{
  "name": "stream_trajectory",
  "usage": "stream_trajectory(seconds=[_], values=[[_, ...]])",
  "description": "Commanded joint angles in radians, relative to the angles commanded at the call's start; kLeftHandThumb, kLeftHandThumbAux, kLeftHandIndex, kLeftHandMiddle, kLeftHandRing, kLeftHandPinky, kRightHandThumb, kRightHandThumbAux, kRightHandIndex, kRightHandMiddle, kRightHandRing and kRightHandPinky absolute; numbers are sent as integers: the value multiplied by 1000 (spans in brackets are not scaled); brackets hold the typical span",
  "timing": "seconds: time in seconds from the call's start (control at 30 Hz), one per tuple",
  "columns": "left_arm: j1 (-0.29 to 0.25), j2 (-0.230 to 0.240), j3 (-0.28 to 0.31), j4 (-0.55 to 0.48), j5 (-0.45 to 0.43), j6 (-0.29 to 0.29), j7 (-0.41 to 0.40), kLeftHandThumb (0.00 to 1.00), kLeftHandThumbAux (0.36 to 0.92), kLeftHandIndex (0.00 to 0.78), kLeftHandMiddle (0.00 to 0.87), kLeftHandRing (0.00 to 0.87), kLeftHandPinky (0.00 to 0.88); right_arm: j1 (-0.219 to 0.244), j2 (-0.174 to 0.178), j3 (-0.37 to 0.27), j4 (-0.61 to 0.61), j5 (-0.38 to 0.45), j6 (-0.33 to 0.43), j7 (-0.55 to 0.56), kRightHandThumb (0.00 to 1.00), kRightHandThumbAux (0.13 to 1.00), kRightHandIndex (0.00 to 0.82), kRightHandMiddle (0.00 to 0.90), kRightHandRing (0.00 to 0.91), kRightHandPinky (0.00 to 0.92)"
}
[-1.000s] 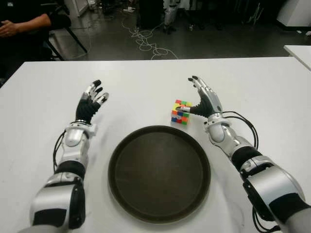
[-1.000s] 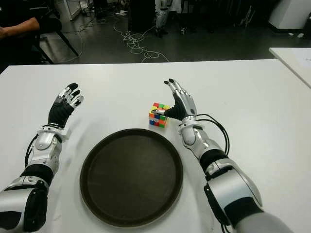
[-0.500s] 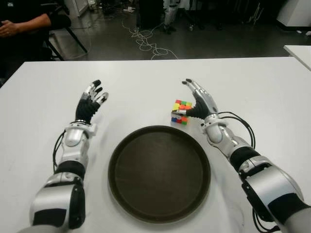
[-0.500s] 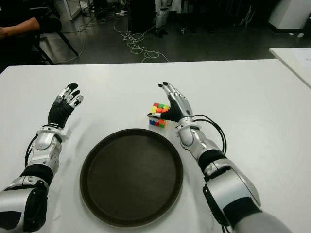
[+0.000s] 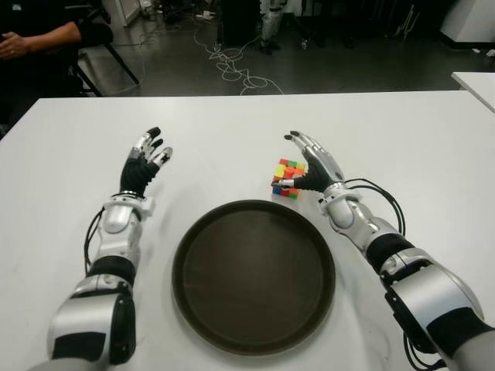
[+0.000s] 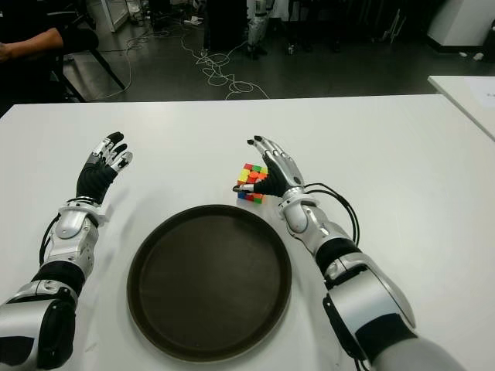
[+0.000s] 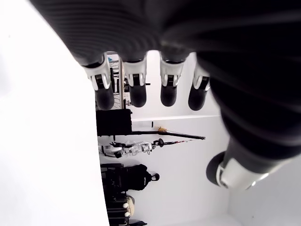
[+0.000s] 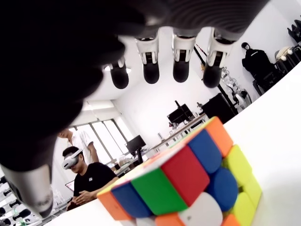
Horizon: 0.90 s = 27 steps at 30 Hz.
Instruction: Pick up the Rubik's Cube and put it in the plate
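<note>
The Rubik's Cube (image 5: 286, 176) sits on the white table (image 5: 232, 147), just beyond the far right rim of the round dark plate (image 5: 254, 274). My right hand (image 5: 303, 162) is open and arches over the cube's right side, fingers above it and the thumb by its near face. In the right wrist view the cube (image 8: 188, 183) fills the space under the spread fingers (image 8: 151, 66), which do not touch it. My left hand (image 5: 147, 158) is open over the table left of the plate, holding nothing.
A second white table's corner (image 5: 476, 81) shows at the far right. A seated person (image 5: 39, 39) is beyond the table's far left corner. Cables (image 5: 232, 69) lie on the dark floor behind.
My right hand has shifted left and lowered toward the cube, fingers now arching over its top. The cube, plate and left hand have not moved.
</note>
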Motion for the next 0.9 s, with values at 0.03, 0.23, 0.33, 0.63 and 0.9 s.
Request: stream_trajectory(seconds=[0.03,0.23,0.33,0.63,0.9], values=[[0,0,0,0,0,1,-1,0,649,0,18,0,0,0,0,1,0,0,2,3,0,656,0,0,4,52],[0,2,-2,0,3,-2,-3,0,660,0,13,0,0,1,0,1,-2,3,8,8,0,670,0,0,1,42],[1,3,-4,-2,5,-4,-5,0,659,0,13,0,0,1,0,3,-3,1,10,8,0,679,0,0,0,35],[0,2,0,-4,0,3,-7,0,656,0,16,0,0,-1,-1,6,-1,1,11,5,0,656,0,0,5,52],[3,2,-3,-10,5,-3,0,0,660,0,24,0,1,-4,-2,-8,2,17,10,9,0,634,0,0,18,70]])
